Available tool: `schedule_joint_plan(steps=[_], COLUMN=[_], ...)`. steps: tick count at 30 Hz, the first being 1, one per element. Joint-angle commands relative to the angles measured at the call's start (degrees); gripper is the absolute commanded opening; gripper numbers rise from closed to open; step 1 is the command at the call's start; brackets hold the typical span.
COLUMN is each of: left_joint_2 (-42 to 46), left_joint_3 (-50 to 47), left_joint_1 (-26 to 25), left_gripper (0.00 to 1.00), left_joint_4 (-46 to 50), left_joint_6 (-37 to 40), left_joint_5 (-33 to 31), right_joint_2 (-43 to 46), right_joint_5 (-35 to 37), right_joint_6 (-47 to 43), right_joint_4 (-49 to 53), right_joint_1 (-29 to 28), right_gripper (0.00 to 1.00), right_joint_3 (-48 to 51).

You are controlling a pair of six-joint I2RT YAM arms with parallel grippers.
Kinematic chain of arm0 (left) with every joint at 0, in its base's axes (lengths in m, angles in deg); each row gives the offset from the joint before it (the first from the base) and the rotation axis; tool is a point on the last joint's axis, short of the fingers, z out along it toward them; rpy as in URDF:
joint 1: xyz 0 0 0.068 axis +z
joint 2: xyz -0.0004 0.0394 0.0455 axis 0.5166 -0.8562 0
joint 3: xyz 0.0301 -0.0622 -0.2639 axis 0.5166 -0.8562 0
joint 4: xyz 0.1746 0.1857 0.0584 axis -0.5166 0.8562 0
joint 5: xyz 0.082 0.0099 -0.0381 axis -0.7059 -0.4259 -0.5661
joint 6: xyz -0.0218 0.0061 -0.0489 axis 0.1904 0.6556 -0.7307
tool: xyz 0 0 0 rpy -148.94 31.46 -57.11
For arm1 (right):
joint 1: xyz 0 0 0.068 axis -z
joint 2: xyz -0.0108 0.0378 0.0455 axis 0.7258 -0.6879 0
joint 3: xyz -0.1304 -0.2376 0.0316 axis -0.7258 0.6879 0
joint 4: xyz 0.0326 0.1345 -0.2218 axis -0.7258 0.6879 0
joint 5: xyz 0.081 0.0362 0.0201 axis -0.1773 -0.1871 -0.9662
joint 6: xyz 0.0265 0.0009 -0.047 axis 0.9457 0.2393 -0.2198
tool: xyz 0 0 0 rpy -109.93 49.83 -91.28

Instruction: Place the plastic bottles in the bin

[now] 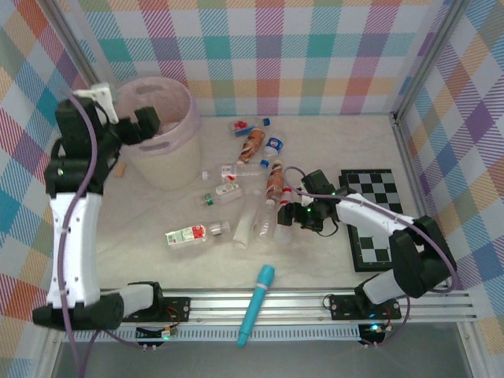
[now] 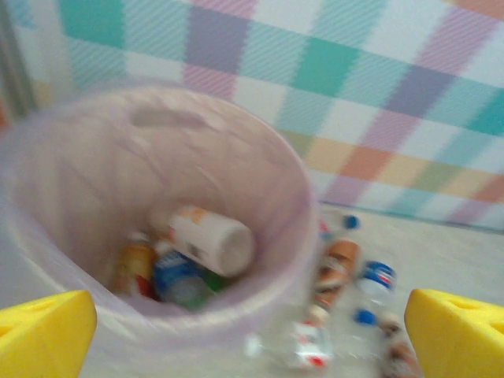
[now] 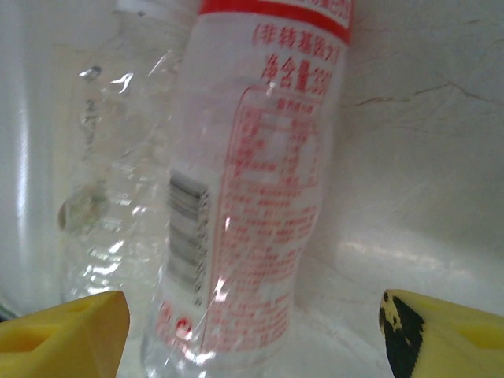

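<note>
at the middle of the worktop (image 1: pixel 339 150), the right gripper (image 1: pixel 293 214) is low over a labelled bottle (image 3: pixel 260 197) that lies on its side. seen from the right wrist, this bottle sits between the two yellow fingers (image 3: pixel 67 335). its long axis runs up the picture, across the line from one finger to the other, which looks suitable for a grip on the body. a small gap shows at each finger, so the gripper is open around the bottle and does not hold it yet.

a clear bottle (image 3: pixel 102 173) lies just beside it, on the side of the finger at the left of that picture. this finger probably has little room and could catch both. the right arm is clearly the nearer one here.

the bin (image 1: pixel 169 157) stands well apart at the far left, and several other bottles (image 1: pixel 189 234) lie on the worktop between, so the carry should probably pass high over them. the left gripper (image 2: pixel 252 339) hangs over the bin, jaws wide open and holding nothing; a few bottles (image 2: pixel 209 240) lie inside. the chequered board (image 1: pixel 378 236) lies beside the right arm.
</note>
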Motion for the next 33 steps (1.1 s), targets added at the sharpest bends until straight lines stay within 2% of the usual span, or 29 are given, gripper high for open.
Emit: schedule_joint_plan(steps=[1,4,10,15,19,22,29,33], left_joint_2=[3.34,6.42,12.16,12.42,12.51,11.36,7.58,6.95], left_joint_3=[-7.69,-13.47,-27.61,-34.03,-39.20,-41.28,-40.26,-40.71], left_joint_1=[-6.32,-12.86,-22.33,-28.13,-31.88,-33.27,-33.56,-33.49], left_gripper=[1.00,1.00,1.00,1.00,1.00,1.00,1.00,1.00], left_joint_4=[-2.93,-3.57,-10.51,-12.34,-19.17,-23.90,-27.52,-31.97], left_joint_6=[-5.78,-9.02,-19.14,-22.83,-27.39,-28.82,-29.46,-30.75], left_joint_5=[5.26,4.23,3.48,-0.30,-1.74,-2.09,-1.70,0.71], right_joint_2=[-2.75,-4.76,-7.45,-8.54,-7.53,-4.50,3.98,9.29], right_joint_5=[-0.26,-1.13,-1.23,-1.68,-0.89,-0.62,3.60,-1.52], right_joint_6=[1.22,1.56,1.59,1.10,1.07,1.65,-1.50,-4.06], right_joint_4=[-3.81,-5.42,-6.76,-7.05,-6.62,-5.84,1.26,-3.37], right_joint_1=[-0.25,-0.43,-0.39,-0.48,-0.37,-0.34,0.03,-0.04], right_gripper=[0.83,0.81,0.75,0.68,0.64,0.59,0.53,0.48], right_joint_3=[-0.32,0.15,0.33,0.45,1.18,1.76,-0.21,0.54])
